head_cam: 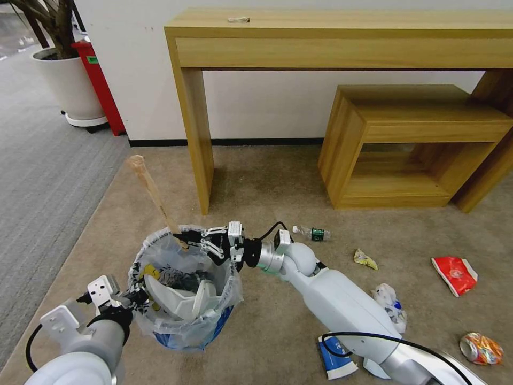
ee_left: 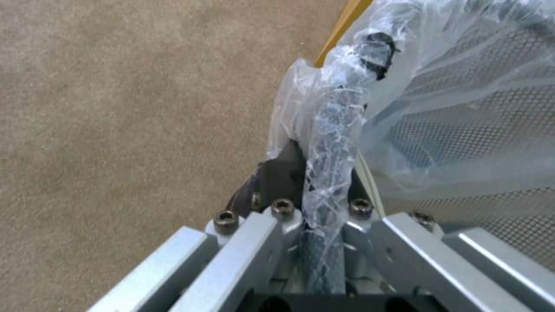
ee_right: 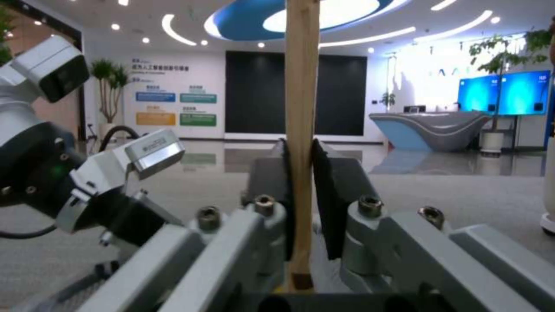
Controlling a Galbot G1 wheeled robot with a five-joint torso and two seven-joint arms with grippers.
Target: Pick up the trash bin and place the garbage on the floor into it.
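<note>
The blue trash bin [head_cam: 184,331] with its whitish bag liner [head_cam: 230,291] stands on the beige floor [head_cam: 267,182], with white slippers [head_cam: 181,299] inside. My left gripper [head_cam: 136,295] is shut on the left rim, and its pads pinch rim and liner [ee_left: 332,143]. My right gripper [head_cam: 181,239] hangs over the far rim, shut on a wooden stick [head_cam: 151,187] that points up and away. Black pads [ee_right: 329,199] clamp the stick [ee_right: 301,108] near its lower end. A green-labelled bottle [head_cam: 312,233], a red wrapper [head_cam: 454,274], a can [head_cam: 481,347] and a blue-white cup [head_cam: 336,359] lie on the carpet.
A yellow wrapper [head_cam: 365,259] and a crumpled white piece [head_cam: 390,305] lie beside my right arm. Behind stand a wooden console table [head_cam: 320,37] and a low wooden shelf [head_cam: 417,144]. A white planter [head_cam: 69,80], a red box [head_cam: 101,85] and grey ribbed carpet [head_cam: 43,176] lie left.
</note>
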